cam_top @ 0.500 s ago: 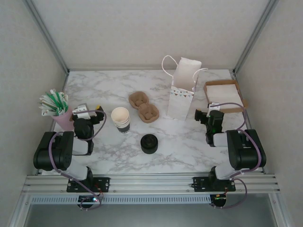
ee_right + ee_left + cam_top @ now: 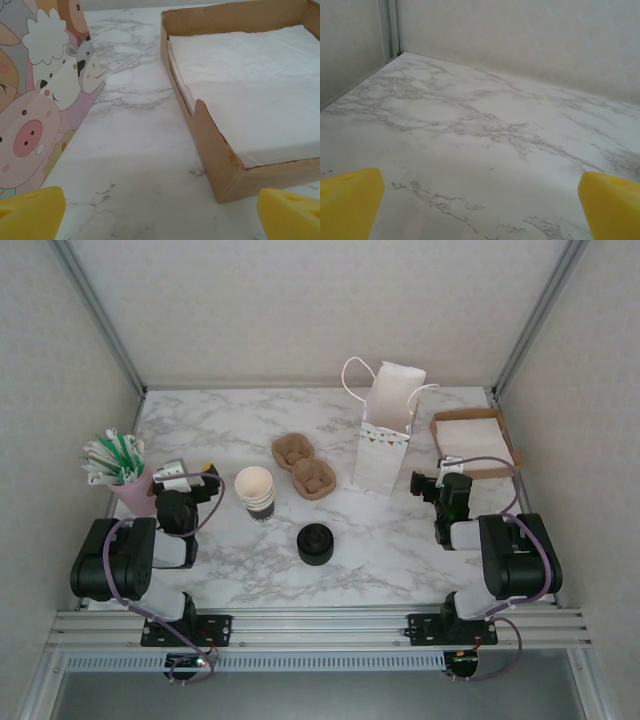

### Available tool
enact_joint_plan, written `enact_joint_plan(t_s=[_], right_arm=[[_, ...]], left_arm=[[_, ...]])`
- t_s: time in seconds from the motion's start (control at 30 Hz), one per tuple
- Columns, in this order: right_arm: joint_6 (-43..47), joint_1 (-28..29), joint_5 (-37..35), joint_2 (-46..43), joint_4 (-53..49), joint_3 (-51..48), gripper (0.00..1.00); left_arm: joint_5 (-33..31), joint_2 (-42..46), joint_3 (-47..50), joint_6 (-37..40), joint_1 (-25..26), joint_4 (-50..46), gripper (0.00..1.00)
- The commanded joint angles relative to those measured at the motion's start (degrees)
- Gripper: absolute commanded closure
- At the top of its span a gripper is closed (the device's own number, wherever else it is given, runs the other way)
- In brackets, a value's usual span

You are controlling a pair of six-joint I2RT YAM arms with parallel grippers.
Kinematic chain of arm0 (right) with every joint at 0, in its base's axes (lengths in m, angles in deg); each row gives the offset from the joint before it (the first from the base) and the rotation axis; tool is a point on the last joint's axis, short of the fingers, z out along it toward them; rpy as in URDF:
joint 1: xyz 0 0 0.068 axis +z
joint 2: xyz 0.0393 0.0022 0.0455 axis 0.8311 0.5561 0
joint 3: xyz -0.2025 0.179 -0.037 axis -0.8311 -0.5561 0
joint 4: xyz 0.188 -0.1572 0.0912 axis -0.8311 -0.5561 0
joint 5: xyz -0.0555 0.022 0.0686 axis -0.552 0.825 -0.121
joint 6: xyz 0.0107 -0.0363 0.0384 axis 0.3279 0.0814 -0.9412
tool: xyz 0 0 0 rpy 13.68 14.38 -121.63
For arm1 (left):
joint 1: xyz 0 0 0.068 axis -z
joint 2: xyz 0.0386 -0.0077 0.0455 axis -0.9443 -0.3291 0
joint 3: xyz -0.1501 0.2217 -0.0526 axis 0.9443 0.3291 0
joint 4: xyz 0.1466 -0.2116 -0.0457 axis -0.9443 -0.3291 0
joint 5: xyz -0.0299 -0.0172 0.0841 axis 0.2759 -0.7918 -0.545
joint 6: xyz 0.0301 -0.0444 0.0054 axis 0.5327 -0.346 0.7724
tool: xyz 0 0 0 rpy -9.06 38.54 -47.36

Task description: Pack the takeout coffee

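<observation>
The takeout coffee, as I judge it, has yet to be made up, so the coming move turns on its parts; the upright stack of cream-rimmed, dark-walled paper cups (image 2: 255, 490) stands just to the right of the left gripper (image 2: 187, 483), its long axis vertical, and the low pile of round black plastic lids (image 2: 315, 544) lies nearer the front edge, about midway between the two arms; the left arm is plainly the nearer to the cups, though its claw looks towards the back wall over bare marble-patterned tabletop (image 2: 485, 125), so it would probably have to swing rightward to face them; its yellow fingertips (image 2: 350, 200) sit at the far corners of the wrist view, jaws spread wide with nothing between them; the right gripper (image 2: 440, 486) is likewise fully spread and empty, its yellow pads (image 2: 30, 212) framing the gap between the white paper gift bag with printed animals (image 2: 35, 95) on its left and the brown cardboard tray of white napkins (image 2: 210, 145) on its right; both arms sit folded low over their bases, forearms reaching forward and claws held close above the table; two brown pulp cup carriers (image 2: 303, 465) lie between cups and bag, and a pink cup of green-and-white sticks (image 2: 120, 468) stands beside the left arm.
</observation>
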Motion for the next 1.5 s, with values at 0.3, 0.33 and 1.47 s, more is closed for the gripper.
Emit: enact_joint_plan(t_s=[0.3,0.33,1.47], right_arm=[[0.66,0.34,0.27,0.44,0.52,1.21,0.01],[0.57,0.28,0.37,0.42,0.51,1.22,0.01],[-21.65,0.45,14.22,-42.56,-91.82,40.26,0.01]], left_arm=[[-0.97,-0.03,-0.73,0.87,0.23,0.79,0.01],[-1.51,0.22,-0.91,0.66,0.23,0.35,0.01],[2.88,50.63,-27.38,-27.52,9.75,-72.18,0.01]])
